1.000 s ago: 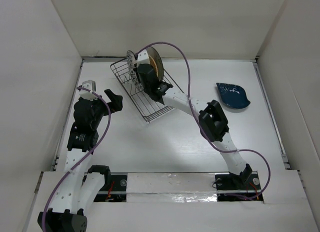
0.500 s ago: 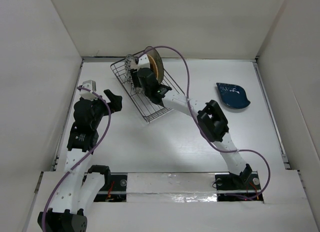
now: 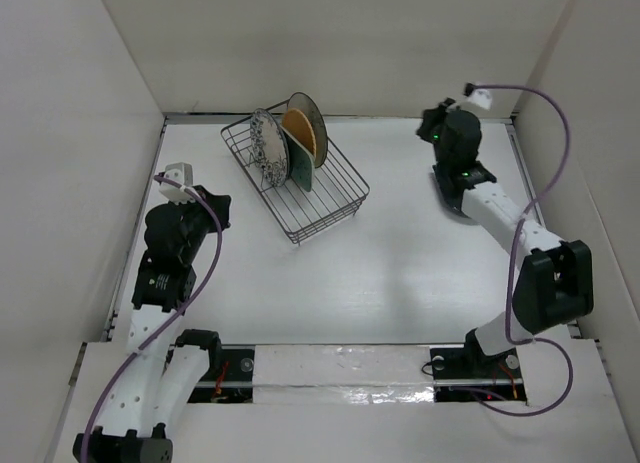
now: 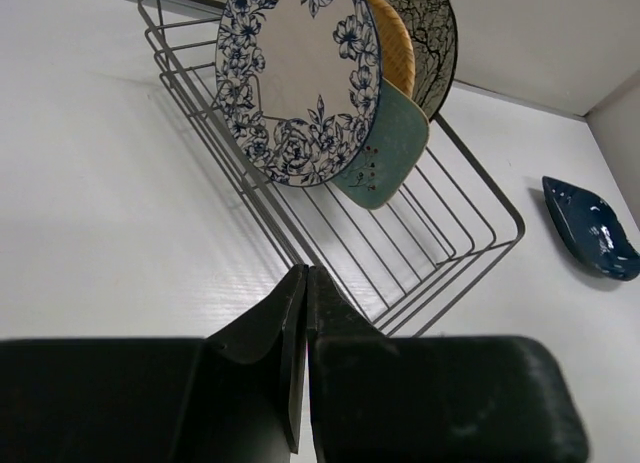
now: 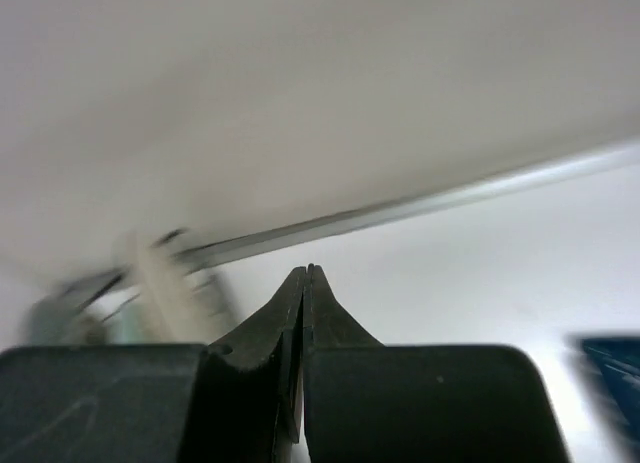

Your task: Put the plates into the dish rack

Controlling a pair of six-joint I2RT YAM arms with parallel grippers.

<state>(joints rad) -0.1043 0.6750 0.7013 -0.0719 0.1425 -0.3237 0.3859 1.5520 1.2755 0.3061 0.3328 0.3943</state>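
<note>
Four plates (image 4: 300, 83) stood upright in the dish rack (image 3: 328, 209), the dark-blue leaf plate (image 4: 592, 228) lay apart on the tabletop (image 3: 400, 273), and the left gripper (image 4: 303, 283) and right gripper (image 5: 305, 278) were each closed together, holding nothing

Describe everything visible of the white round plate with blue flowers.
The white round plate with blue flowers looks like glazed ceramic: plain centre, dark-blue blossoms around the rim. It stands on edge inside the grey wire dish rack, at the left end of the row, the mint speckled plate close behind. Nothing grips it.
</note>
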